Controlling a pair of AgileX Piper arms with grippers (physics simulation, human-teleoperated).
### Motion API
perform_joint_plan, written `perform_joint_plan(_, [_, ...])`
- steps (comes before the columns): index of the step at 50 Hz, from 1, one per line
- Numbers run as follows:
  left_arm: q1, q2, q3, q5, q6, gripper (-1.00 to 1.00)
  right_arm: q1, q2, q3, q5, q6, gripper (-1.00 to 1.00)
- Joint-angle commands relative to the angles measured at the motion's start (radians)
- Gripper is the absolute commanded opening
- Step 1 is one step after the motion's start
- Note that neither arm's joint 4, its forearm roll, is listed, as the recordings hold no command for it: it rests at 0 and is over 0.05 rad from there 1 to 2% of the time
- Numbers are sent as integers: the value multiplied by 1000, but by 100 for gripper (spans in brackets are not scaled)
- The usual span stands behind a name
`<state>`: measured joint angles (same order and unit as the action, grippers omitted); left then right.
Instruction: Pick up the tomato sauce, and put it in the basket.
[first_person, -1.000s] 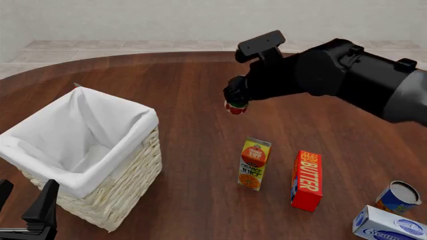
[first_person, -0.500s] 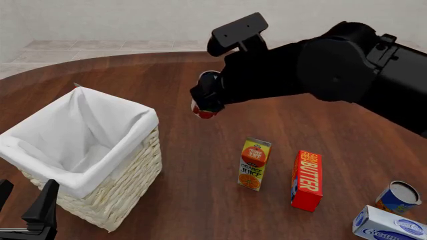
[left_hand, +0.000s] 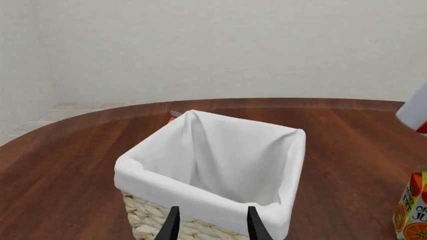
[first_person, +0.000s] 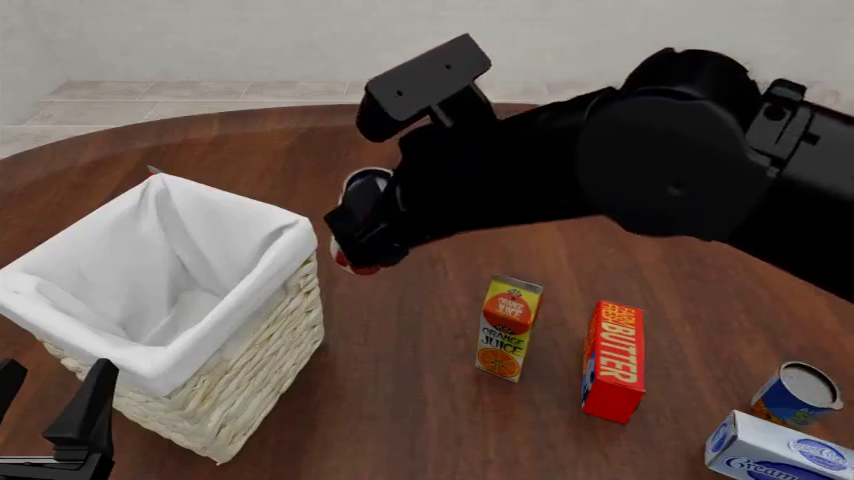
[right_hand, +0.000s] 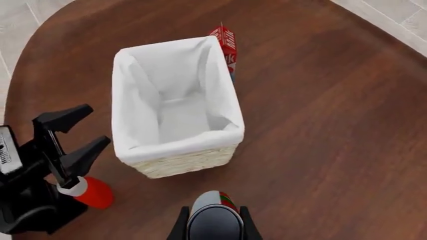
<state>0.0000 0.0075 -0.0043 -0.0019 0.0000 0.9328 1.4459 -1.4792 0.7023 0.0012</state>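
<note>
Leftward went the right gripper (first_person: 358, 243) since the earlier frames — its fingers clamped on the tomato sauce (first_person: 360, 190), held in the air just beside the basket (first_person: 214, 400) rim, not yet over it. The left gripper (left_hand: 212, 225) waited near the basket, fingers apart; judging by this, only a short carry and release remained.

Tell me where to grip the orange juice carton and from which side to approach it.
Grip the tall yellow-orange juice carton across its two narrow flat sides, around the upper half, coming down from above. It stands upright and slim on the brown wooden table, so a side push would probably tip it. The red butter box beside it stands apart.
</note>
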Motion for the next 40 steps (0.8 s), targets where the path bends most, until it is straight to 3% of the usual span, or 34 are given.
perform_joint_plan(1, [0,0,0,0,0,100,66,18,-39,24,25,-100])
perform_joint_plan(22, [0,0,0,0,0,100,135,60,-87,29,38,-100])
perform_joint_plan(40, [0,0,0,0,0,100,139,117,-185,60,35,-100])
